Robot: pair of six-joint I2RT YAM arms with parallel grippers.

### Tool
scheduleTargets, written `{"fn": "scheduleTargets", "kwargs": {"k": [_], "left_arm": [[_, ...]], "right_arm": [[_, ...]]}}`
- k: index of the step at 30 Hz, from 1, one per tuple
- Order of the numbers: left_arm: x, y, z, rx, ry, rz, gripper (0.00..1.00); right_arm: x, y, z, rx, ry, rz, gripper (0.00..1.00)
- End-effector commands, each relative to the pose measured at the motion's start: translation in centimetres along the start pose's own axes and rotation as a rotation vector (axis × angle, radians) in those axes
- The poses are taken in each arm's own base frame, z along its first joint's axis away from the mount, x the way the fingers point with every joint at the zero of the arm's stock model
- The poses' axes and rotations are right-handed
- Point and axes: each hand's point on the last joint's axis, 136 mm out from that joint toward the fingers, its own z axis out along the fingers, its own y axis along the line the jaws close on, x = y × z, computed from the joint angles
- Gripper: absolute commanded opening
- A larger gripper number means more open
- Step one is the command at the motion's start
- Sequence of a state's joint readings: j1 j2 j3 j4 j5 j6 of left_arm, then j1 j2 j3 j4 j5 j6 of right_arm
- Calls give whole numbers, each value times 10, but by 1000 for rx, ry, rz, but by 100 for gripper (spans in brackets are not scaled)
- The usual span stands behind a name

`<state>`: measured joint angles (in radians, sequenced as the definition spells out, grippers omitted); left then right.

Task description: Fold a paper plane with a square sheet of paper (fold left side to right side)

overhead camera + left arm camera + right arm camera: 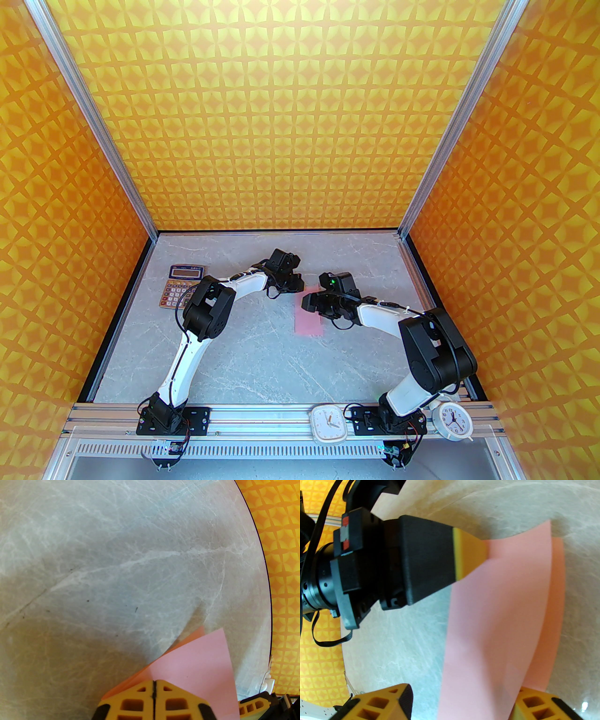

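The square sheet of paper (308, 321) lies mid-table as a pale-pink doubled strip, its two layers slightly offset (499, 620). My left gripper (154, 688) is shut on the strip's far corner, and pink paper (194, 665) fans out from behind its yellow fingertips. From above, that left gripper (299, 286) sits at the strip's far end. My right gripper (459, 702) is open. Its jaws straddle the strip's middle, with the paper draped over the right finger (536, 707). From above, the right gripper (305, 302) is just right of the left one. The paper plane is still being folded.
An orange-keyed calculator (182, 286) lies at the table's far left. Two white clocks (329, 424) (451, 420) rest on the front rail by the right arm's base. Orange patterned walls (300, 117) close off the back and both sides.
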<state>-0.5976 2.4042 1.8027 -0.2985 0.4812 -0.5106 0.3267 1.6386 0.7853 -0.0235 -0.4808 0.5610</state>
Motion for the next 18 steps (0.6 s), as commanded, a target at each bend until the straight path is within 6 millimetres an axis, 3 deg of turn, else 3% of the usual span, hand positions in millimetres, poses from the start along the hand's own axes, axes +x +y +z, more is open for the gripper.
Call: {"fn": "scheduleTargets", "kwargs": {"k": [1, 9, 18], "left_arm": [[39, 21, 13, -63, 116, -36, 4], [38, 21, 14, -62, 114, -37, 4], [39, 20, 13, -62, 113, -40, 4]], "right_arm": [[11, 3, -1, -47, 28, 25, 56], [25, 3, -22, -41, 0, 82, 52], [24, 14, -32, -79, -19, 97, 51]]}}
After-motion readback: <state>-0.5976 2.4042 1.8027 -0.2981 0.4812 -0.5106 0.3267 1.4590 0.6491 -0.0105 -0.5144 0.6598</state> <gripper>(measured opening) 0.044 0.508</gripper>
